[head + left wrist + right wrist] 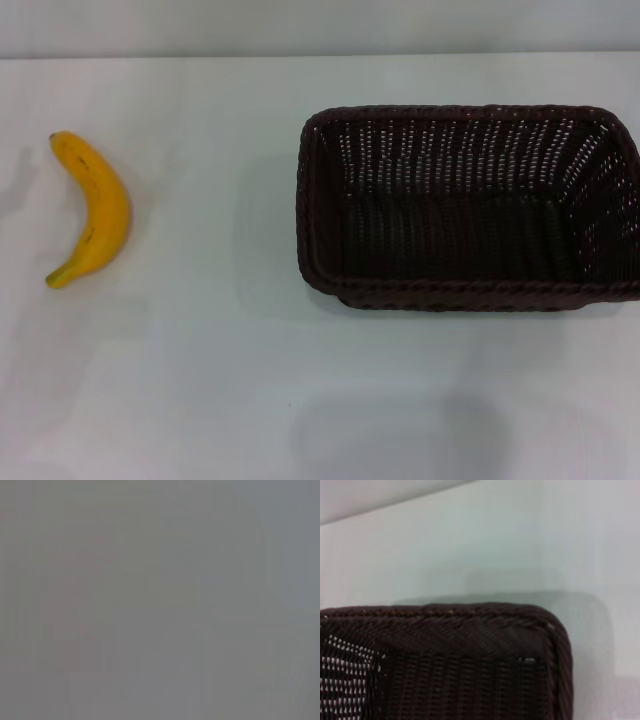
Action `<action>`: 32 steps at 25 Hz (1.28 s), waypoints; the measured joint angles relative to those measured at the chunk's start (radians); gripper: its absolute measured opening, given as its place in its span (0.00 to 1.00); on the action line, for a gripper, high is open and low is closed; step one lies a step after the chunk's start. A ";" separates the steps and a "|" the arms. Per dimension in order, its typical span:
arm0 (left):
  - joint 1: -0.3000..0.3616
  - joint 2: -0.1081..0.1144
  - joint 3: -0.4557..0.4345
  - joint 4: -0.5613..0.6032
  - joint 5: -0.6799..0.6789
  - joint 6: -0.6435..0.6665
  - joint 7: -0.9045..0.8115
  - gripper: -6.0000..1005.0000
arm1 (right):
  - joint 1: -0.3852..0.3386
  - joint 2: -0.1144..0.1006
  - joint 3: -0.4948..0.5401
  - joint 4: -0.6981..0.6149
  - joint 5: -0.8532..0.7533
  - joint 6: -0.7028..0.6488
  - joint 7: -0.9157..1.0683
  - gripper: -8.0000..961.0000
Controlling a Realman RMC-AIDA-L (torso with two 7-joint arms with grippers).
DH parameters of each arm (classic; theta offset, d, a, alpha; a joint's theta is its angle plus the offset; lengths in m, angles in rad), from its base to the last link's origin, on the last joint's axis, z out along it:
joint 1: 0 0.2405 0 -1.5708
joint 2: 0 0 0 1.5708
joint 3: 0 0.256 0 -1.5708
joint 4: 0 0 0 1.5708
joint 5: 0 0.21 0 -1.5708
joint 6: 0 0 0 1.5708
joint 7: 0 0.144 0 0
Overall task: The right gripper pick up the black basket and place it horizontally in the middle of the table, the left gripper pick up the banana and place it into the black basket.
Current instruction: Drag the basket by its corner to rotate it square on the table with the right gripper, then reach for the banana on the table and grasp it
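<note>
The black basket (465, 205) is a large dark woven wicker basket lying lengthwise on the right half of the white table (220, 380), its right end cut off by the head view's edge. It is empty. One braided corner of the basket (470, 630) fills the lower part of the right wrist view. The banana (92, 210) lies on the table at the far left, curved, its stem tip toward the front. Neither gripper shows in any view. The left wrist view shows only a blank grey surface.
The table's far edge meets a pale wall (320, 25) at the back. A soft shadow (400, 435) lies on the table in front of the basket.
</note>
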 joint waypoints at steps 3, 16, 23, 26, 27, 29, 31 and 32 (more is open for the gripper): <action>0.003 0.000 0.000 0.000 -0.002 -0.002 -0.001 0.86 | -0.006 -0.029 0.000 0.000 0.036 0.001 -0.002 0.26; 0.059 0.110 0.001 0.108 0.242 0.021 -0.461 0.86 | -0.072 -0.031 0.350 0.001 0.058 -0.061 -0.449 0.26; 0.058 0.228 -0.001 0.252 0.561 0.041 -0.981 0.86 | -0.185 0.103 0.519 0.041 0.257 -0.295 -1.008 0.26; 0.038 0.263 -0.003 0.350 0.748 0.061 -1.220 0.86 | -0.232 0.143 0.519 0.124 0.383 -0.432 -1.231 0.27; 0.027 0.275 -0.004 0.376 0.807 0.063 -1.297 0.86 | -0.238 0.153 0.518 0.143 0.398 -0.463 -1.279 0.28; 0.003 0.302 -0.004 0.423 0.918 0.059 -1.447 0.86 | -0.247 0.173 0.517 0.192 0.427 -0.530 -1.411 0.29; -0.022 0.325 -0.004 0.454 1.005 0.046 -1.560 0.86 | -0.248 0.190 0.527 0.235 0.452 -0.560 -1.522 0.31; -0.043 0.344 -0.005 0.474 1.066 0.030 -1.631 0.86 | -0.249 0.194 0.533 0.258 0.472 -0.570 -1.568 0.32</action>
